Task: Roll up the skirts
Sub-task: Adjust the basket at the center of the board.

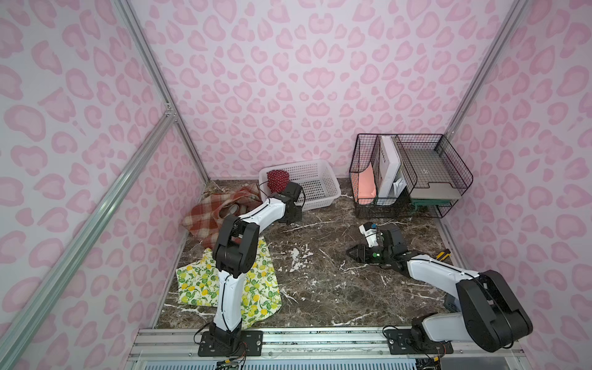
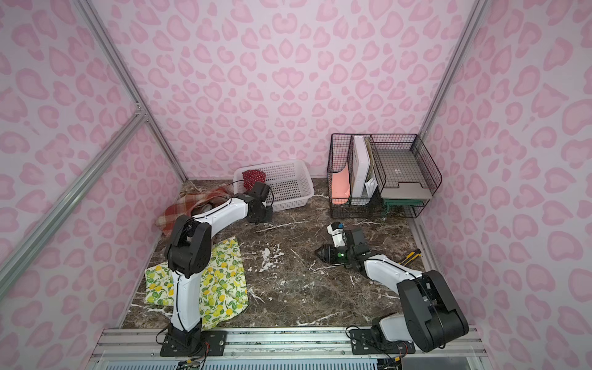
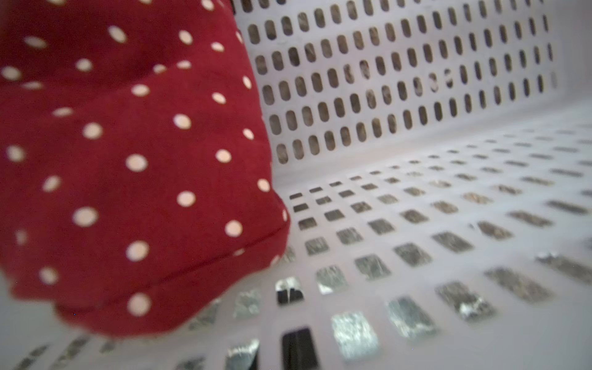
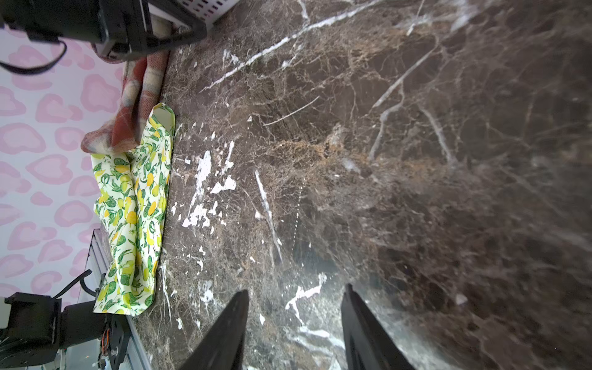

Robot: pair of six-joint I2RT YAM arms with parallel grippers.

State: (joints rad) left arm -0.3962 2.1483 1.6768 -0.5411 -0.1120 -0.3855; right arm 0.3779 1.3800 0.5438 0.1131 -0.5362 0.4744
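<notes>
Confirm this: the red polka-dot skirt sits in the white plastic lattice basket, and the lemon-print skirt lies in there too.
No: the lemon-print cloth skirt lies on the dark marble tabletop, outside the white plastic lattice basket; both top views show it. The red polka-dot skirt is inside.

— Where is your left arm (image 1: 250,217)?
— It reaches far forward from a raised elbow (image 1: 237,246), wrist (image 1: 290,205) at the far end. Your left gripper is closed, its tips hidden.
— And your right arm (image 1: 439,272)?
— It is folded low. Your right gripper (image 4: 296,288) points toward the left arm, fingers (image 4: 230,326) parted, nothing between them.
</notes>
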